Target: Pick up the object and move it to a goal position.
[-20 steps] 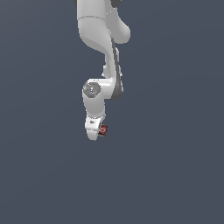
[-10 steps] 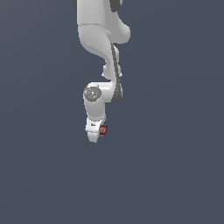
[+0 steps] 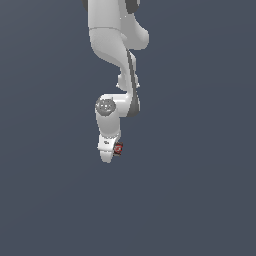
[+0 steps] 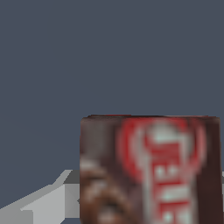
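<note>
Exterior view: gripper (image 3: 111, 150), frame centre, clamped on the object (image 3: 118, 148).
Risk: thin edge hold; box could slip sideways.

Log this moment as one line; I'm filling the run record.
phase: grasp | gripper: shut on box | box: at gripper tip, fills lower right of wrist view | goal marker: none visible

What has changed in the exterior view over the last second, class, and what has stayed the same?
The arm's lower part has shifted slightly downward in the exterior view, with the gripper and the small box staying about where they were. Nothing was picked up or released: the box stays at the gripper's tip, apparently held, with its red label facing the wrist camera. The plain grey background is unchanged.
</note>
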You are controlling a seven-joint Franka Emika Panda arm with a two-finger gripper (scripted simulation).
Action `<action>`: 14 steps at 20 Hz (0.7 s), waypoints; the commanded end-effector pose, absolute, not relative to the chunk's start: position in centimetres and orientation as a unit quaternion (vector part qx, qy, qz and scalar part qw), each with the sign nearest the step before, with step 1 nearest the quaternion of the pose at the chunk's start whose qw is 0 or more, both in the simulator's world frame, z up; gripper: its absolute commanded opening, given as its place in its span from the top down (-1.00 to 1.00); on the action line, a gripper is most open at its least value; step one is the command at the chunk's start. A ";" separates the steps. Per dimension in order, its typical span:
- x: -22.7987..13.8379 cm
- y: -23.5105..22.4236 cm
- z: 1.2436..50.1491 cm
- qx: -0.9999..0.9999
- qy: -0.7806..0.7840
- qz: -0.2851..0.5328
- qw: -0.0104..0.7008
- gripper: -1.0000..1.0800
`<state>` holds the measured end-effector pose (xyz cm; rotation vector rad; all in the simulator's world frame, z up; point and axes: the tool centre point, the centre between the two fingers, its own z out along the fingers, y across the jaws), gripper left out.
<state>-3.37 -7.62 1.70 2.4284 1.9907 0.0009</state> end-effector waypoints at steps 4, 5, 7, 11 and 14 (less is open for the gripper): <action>-3.4 -7.5 2.7 0.773 0.634 0.000 0.001 1.00; -3.4 -7.4 3.0 0.773 0.634 0.000 0.001 1.00; -3.4 -7.2 3.9 0.773 0.634 0.000 0.001 1.00; -3.5 -6.7 6.3 0.773 0.634 0.000 0.001 1.00; -3.5 -6.3 8.8 0.773 0.635 -0.001 0.001 1.00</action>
